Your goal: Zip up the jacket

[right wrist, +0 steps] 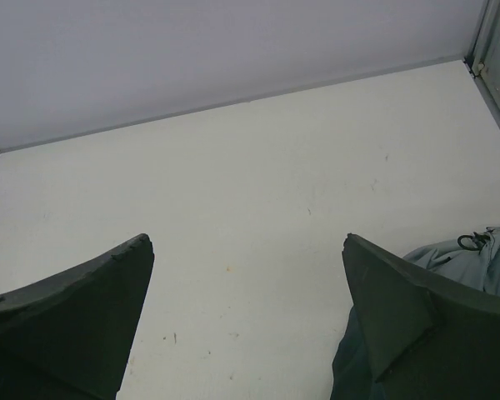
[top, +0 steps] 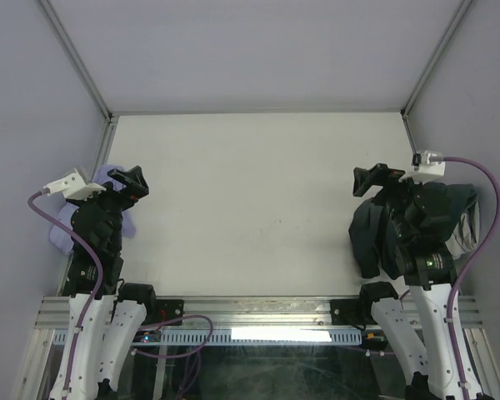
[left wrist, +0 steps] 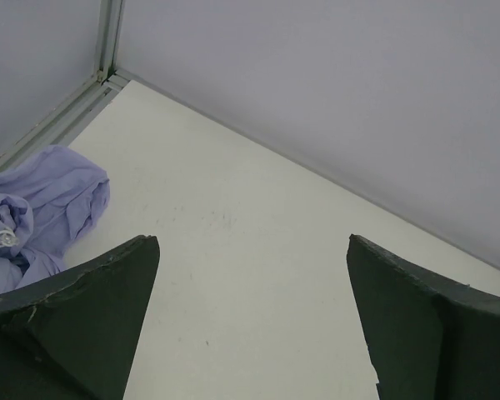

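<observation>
Zipping not begun. The lavender jacket [left wrist: 54,196] lies bunched at the counter's [top: 258,200] 9 o'clock edge (zipper not visible). Left gripper [left wrist: 254,242] and right gripper [right wrist: 248,242] both stand spread, empty. A dark grey-green garment [top: 375,237] sits at 3 o'clock. Every step remains.

Table [top: 258,200]: white, matte, flat; a few faint dark specks on top.
Dark garment [top: 368,242]: grey-green, bunched in a heap at the table's right side, toward the near edge; small dark looped cord on a paler fold in the right wrist view.
Walls [top: 258,50]: plain pale grey, at back and both sides.
Corner struts [top: 77,60]: bare metal, along the wall joints.
Front rail [top: 258,310]: slotted aluminium, along the table's near edge.
</observation>
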{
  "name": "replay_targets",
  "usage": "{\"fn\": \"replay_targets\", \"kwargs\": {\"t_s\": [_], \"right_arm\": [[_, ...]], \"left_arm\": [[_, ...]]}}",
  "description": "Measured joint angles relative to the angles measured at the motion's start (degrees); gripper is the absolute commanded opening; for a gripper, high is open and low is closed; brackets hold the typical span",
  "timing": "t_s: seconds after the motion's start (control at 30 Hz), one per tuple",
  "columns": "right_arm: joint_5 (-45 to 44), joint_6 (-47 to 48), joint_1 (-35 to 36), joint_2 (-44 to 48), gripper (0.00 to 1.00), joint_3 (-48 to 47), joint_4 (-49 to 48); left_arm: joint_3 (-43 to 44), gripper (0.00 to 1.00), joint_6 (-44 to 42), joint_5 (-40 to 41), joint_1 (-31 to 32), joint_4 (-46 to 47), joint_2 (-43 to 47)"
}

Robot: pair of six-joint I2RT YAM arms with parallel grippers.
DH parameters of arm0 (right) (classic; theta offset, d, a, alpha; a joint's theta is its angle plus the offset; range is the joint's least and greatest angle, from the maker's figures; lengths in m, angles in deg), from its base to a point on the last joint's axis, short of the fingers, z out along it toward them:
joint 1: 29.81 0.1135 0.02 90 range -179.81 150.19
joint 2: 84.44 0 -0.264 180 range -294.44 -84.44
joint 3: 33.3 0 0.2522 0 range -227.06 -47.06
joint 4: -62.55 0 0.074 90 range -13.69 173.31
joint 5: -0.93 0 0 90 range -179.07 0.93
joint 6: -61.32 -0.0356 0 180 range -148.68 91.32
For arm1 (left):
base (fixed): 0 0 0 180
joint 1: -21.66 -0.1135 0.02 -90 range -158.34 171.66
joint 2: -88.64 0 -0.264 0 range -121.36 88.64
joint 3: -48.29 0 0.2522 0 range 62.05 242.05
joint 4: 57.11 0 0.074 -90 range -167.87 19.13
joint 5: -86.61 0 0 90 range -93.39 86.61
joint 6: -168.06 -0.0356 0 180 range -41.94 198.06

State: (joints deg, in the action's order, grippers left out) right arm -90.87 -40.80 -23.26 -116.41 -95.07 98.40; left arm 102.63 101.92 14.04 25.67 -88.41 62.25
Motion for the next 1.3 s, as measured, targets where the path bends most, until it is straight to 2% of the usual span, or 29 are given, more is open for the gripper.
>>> {"fn": "replay_targets", "kwargs": {"t_s": [0.43, 0.57, 0.63, 0.9, 1.13, 1.3], "right_arm": [[1.05, 0.00, 0.00, -0.37, 1.00, 0.02, -0.92], [1.40, 0.00, 0.00, -0.50, 1.00, 0.02, -1.09], [1.62, -0.02, 0.00, -0.70, 0.99, 0.09, -1.27], [2.71, -0.24, 0.00, -0.90, 1.00, 2.23, -1.66], [3.37, -0.28, 0.09, -0.48, 1.00, 3.87, -1.68], [3.72, -0.26, 0.33, -0.31, 1.00, 4.90, -1.68]], "left_arm": [[-0.02, 0.99, 0.31, 0.09, 0.00, -0.02, -0.33], [0.31, 0.99, 1.81, 1.44, 0.00, -0.94, -3.93], [1.42, 0.99, 2.95, 2.56, 0.00, -2.64, -8.20], [7.52, 0.99, 4.68, 9.57, -2.78, -7.37, -34.64], [11.26, 0.99, 4.70, 13.20, -14.73, -8.37, -51.93], [12.94, 0.98, 4.74, 12.02, -23.39, -8.33, -61.90]]}}
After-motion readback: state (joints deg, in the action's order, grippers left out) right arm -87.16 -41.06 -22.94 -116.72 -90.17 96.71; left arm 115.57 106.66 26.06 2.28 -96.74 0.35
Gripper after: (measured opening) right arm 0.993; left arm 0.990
